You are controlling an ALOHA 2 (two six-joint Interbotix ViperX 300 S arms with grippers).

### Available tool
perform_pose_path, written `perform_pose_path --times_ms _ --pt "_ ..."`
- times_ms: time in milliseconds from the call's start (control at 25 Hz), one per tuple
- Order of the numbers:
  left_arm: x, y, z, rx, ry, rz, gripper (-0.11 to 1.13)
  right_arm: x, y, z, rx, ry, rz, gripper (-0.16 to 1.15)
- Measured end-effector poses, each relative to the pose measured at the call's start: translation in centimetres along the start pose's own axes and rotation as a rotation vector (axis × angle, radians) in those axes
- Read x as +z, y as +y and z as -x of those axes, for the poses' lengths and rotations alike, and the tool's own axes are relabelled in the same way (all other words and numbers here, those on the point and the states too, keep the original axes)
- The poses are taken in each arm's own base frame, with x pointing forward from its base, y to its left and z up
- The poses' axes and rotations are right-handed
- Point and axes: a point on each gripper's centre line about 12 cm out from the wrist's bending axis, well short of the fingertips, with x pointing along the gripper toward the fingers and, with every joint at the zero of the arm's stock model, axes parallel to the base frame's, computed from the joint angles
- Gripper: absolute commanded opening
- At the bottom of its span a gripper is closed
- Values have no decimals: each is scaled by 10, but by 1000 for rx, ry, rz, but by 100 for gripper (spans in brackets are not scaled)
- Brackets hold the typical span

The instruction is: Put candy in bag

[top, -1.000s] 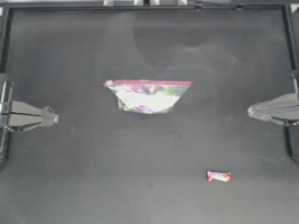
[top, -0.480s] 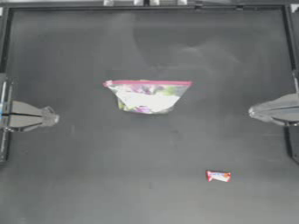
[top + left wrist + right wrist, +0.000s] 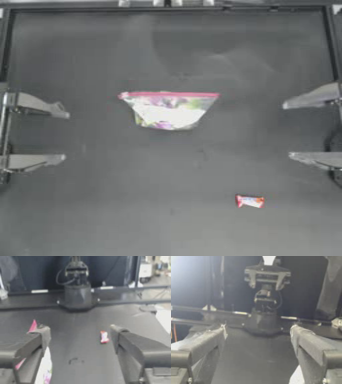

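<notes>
The bag (image 3: 170, 110), clear plastic with a pink strip along its top and white, green and purple inside, lies flat near the table's middle. The candy (image 3: 250, 201), small with red ends and a whitish middle, lies toward the front right, well apart from the bag. My left gripper (image 3: 63, 136) is drawn back at the left edge, open wide and holding nothing. My right gripper (image 3: 289, 131) stands open and empty at the right edge. In the left wrist view the candy (image 3: 104, 337) shows between the spread jaws, far off, and the bag's pink edge (image 3: 33, 326) sits by one jaw.
A raised frame (image 3: 171, 7) borders the dark table. The right arm's base (image 3: 76, 296) shows across the table in the left wrist view, and the left arm's base (image 3: 265, 321) in the right wrist view.
Both grippers have gone from shut to wide open while staying at the table's sides. The bag and the candy have not moved.
</notes>
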Motion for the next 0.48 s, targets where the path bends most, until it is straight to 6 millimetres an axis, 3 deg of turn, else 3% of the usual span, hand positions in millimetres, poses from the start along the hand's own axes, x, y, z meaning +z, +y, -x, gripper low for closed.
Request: perform_pose_path --times_ms 280,480 --pt "-8 11 0 52 78 2 102 1 -9 -3 -43 89 -9 102" --pt "-11 16 1 80 108 5 102 13 -20 -9 -87 181 -23 102"
